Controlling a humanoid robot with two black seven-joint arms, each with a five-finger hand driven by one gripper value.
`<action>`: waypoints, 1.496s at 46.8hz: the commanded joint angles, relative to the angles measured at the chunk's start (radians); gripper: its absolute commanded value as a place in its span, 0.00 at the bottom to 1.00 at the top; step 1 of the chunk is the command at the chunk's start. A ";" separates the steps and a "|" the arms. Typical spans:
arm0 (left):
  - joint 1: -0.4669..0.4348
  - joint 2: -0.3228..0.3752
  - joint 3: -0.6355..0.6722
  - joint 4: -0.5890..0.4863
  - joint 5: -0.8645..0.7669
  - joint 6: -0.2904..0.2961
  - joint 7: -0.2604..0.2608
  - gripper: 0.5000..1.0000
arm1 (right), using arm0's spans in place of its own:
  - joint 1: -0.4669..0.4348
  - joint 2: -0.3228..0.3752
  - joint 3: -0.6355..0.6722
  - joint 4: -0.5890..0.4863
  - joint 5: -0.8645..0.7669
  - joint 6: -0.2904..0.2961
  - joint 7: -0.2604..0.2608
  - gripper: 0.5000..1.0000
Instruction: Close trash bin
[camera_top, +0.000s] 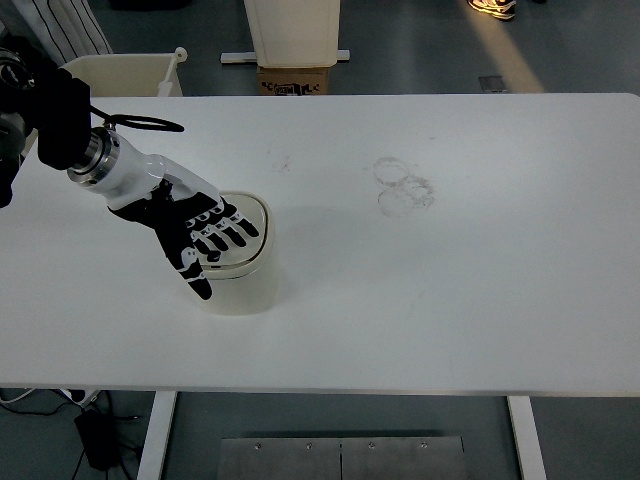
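My left hand lies flat, fingers spread, on the trash bin lid, which looks almost closed; only a last press down seems left.

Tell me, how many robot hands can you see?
1. The left hand lies flat with fingers spread on the lid of the trash bin, left of the table's middle. The right hand is out of view.

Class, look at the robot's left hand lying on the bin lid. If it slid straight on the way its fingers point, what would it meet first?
Probably nothing: past the bin, the left hand points right across bare table, though height is unclear.
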 joint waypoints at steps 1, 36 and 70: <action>0.001 0.000 0.000 0.000 0.000 0.000 0.000 1.00 | 0.000 0.000 0.000 0.000 0.000 -0.001 0.000 0.98; 0.021 0.008 0.000 0.002 0.001 0.003 0.000 1.00 | 0.000 0.000 0.000 0.000 0.000 -0.001 0.000 0.98; 0.004 0.028 -0.210 0.149 -0.005 0.003 -0.003 1.00 | -0.002 0.000 0.000 -0.002 -0.001 0.001 0.002 0.98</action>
